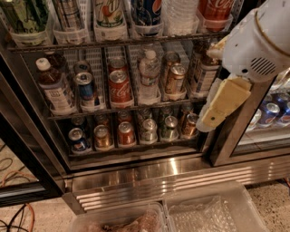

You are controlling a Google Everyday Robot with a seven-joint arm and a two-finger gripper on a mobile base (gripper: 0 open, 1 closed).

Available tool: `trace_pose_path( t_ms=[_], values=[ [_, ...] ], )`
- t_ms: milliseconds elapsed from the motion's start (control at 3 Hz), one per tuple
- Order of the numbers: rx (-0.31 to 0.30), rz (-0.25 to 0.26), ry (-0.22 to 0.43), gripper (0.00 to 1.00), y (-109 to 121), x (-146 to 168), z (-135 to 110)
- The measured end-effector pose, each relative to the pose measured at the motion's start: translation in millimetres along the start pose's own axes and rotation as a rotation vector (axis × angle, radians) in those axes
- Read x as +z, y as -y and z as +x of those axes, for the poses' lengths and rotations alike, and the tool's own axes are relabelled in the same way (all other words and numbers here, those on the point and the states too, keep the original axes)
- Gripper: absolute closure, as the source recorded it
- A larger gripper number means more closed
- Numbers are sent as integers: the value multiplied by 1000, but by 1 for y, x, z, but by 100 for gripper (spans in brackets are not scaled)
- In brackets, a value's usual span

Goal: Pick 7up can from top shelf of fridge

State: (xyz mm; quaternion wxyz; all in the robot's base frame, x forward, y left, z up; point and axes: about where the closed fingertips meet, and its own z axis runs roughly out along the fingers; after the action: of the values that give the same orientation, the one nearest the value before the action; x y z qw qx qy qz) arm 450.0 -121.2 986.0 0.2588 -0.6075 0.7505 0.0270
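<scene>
7up can (108,12) stands upright on the top shelf (136,41) of the fridge (149,170), left of centre behind the front rail, green "7" facing out, a Pepsi can (146,10) just to its right. The gripper (218,108) hangs below the shelf's right end, so the can lies up-left. The gripper is fully open.

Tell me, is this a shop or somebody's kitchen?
Probably a shop or cafeteria. The fridge is a tall glass-door cooler, and its wire racks are packed with rows of drinks, like the 7up can on the top shelf. The robot's hand hangs by the door frame.
</scene>
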Motion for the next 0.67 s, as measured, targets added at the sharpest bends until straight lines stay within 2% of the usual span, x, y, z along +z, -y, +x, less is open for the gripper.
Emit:
trace_pose_path(
  t_ms=[333,667],
  values=[
    [-1,2,3,0,0,0,-1],
    [23,25,18,0,2,-7,2]
  ],
)
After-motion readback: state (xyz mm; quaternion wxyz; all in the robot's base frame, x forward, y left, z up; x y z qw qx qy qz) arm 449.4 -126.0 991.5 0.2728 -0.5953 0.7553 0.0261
